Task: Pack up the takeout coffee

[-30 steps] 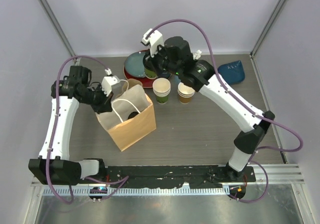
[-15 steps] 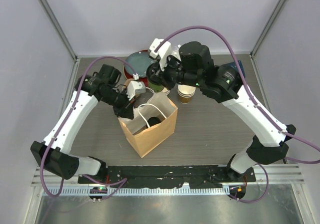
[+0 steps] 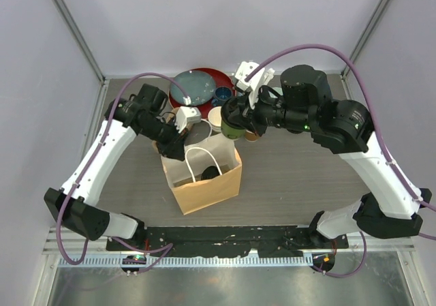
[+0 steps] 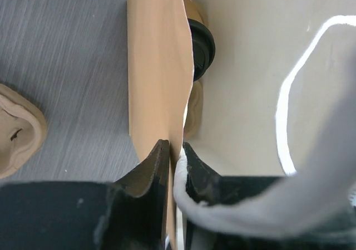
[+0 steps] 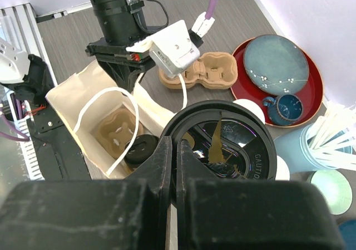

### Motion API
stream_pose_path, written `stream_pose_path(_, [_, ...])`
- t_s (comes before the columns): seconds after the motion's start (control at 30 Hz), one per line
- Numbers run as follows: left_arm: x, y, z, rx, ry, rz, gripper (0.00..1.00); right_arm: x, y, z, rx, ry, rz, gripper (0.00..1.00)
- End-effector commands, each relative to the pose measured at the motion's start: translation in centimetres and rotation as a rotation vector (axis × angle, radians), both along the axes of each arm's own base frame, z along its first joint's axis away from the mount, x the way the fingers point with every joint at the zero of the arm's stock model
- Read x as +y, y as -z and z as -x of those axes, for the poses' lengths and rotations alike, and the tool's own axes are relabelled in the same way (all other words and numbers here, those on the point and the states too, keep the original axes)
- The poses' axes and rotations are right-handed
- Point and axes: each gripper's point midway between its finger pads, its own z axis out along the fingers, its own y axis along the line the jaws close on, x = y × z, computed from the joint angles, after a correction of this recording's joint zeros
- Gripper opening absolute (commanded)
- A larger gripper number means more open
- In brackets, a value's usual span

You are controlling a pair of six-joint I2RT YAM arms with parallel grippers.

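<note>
From above, the paper bag [image 3: 204,183] stands open on the counter [image 3: 286,180] between the two arms. The left jaws are clenched on the bag's far-left rim. The right jaws grasp the green-sided cup [image 3: 234,129] by its black lid, holding it off the counter just past the bag's far-right corner, beside a lidless cream-rimmed cup [image 3: 216,117]. Down in the bag shows the black lid of the other takeout cup [image 3: 211,172]. Behind the bag sits a red tray [image 3: 212,72] bearing a grey-blue plate [image 3: 193,88] and a small blue cup [image 3: 223,95]. The left wrist camera shows its two fingers on either side of the bag's tan wall, with the paper pinched between them. The other takeout cup's lid appears edge-on inside, close against that wall. A white handle [image 4: 289,88] loops across the interior, and a cardboard cup carrier [image 4: 19,130] lies on the counter outside. The right wrist camera shows its fingers closed tight on the rim of the green-sided cup's lid. Below them the bag gapes, with a second carrier [image 5: 114,125] on its floor. The other takeout cup is at that carrier's end, though whether it is seated in it I cannot tell. White straws [image 5: 334,127] show at the right.
</note>
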Motion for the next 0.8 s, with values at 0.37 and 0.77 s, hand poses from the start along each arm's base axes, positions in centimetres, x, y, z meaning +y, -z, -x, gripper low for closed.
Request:
stream_pose_path(0.37, [2.5,-4.6,1.5,-0.154,-0.122,-0.025,0.59,1.6,0.9,1.5,0.065,-0.108,-0.014,0.01])
stream_pose_path(0.77, [4.9,-3.1,1.0,-0.154,-0.205,-0.096,0.52,6.0,-0.5,4.9,0.029,-0.309,-0.062,0.01])
